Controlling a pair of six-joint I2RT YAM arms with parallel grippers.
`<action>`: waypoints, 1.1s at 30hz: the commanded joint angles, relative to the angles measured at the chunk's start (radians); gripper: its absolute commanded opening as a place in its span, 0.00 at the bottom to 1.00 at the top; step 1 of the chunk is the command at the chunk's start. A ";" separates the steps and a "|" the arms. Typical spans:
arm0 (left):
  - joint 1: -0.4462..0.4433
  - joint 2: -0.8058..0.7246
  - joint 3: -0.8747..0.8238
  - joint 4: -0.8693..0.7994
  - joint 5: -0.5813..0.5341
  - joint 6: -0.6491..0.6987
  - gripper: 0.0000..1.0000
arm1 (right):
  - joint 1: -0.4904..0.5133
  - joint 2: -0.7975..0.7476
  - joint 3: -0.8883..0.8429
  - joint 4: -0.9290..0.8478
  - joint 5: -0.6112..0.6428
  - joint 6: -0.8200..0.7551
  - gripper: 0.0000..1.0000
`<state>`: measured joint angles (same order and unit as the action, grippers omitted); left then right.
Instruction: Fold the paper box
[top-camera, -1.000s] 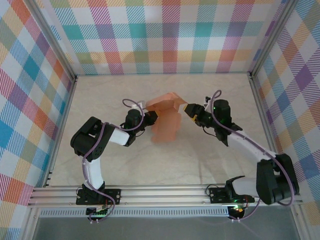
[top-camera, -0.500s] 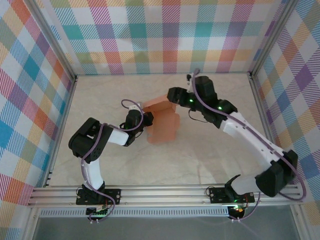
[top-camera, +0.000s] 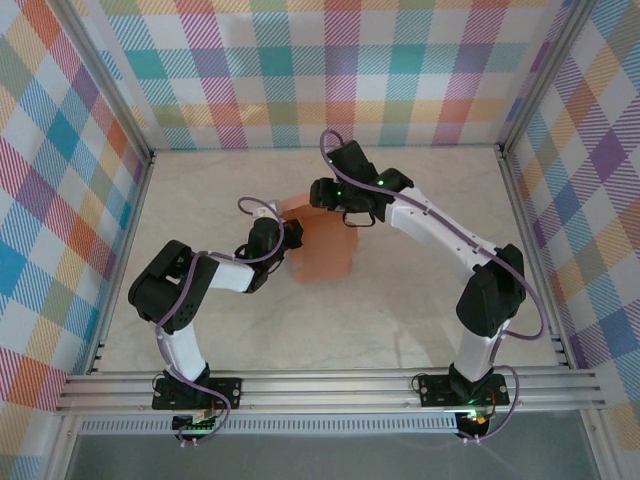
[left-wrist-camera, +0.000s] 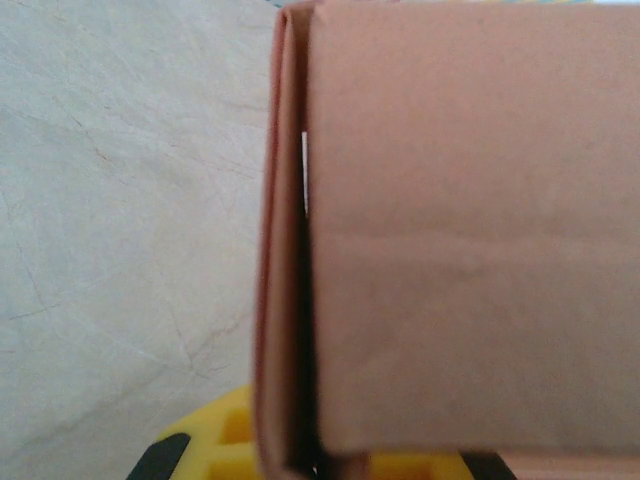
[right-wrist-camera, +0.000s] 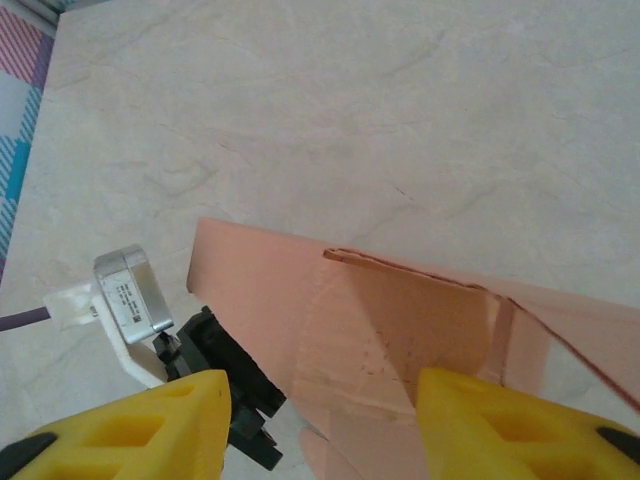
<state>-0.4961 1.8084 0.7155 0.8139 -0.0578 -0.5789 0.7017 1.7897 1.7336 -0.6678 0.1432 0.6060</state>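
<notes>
Two arms rise from an aluminium rail (top-camera: 330, 388) at the near edge of a pale marbled table (top-camera: 420, 310); the left arm bends outward, then reaches back in, and the left gripper (top-camera: 289, 240) meets the left edge of the paper box (top-camera: 327, 255), which sits near the table's middle, slightly toward the far side. In the left wrist view the paper box (left-wrist-camera: 470, 230) looms close against the lens, its doubled edge running top to bottom; yellow fingers (left-wrist-camera: 215, 440) peek out on either side of it at the bottom, closed in and pinching the card; bare table (left-wrist-camera: 120, 200) lies to the left of that edge.

Beyond, the right arm stretches diagonally from its base to the box's far end, where the right gripper (top-camera: 325, 200) hangs over the upper part of the cardboard. From the right wrist, its two yellow fingers (right-wrist-camera: 140, 425) are spread wide and touch nothing; the paper box (right-wrist-camera: 400, 330) lies below and between them, one panel raised along a crease, a narrow strip running off to the right. The left gripper's black body and its small silver camera module (right-wrist-camera: 130, 295) sit at the box's left edge; a purple cable (right-wrist-camera: 25, 318) leads out of frame. Farthest back, plaid walls (top-camera: 330, 70) in many colours close the table in on three sides.
</notes>
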 joint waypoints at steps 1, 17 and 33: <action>-0.010 -0.032 -0.008 0.028 -0.001 0.002 0.00 | 0.004 0.015 0.037 -0.026 0.014 0.027 0.48; -0.022 -0.053 -0.021 0.027 0.007 0.031 0.00 | 0.004 0.077 0.109 -0.042 -0.022 0.035 0.19; -0.022 -0.063 -0.036 0.028 0.007 0.025 0.00 | 0.004 0.048 0.067 -0.013 -0.045 0.053 0.06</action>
<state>-0.5072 1.7847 0.6888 0.8127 -0.0586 -0.5781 0.7017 1.8549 1.8122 -0.6960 0.1192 0.6598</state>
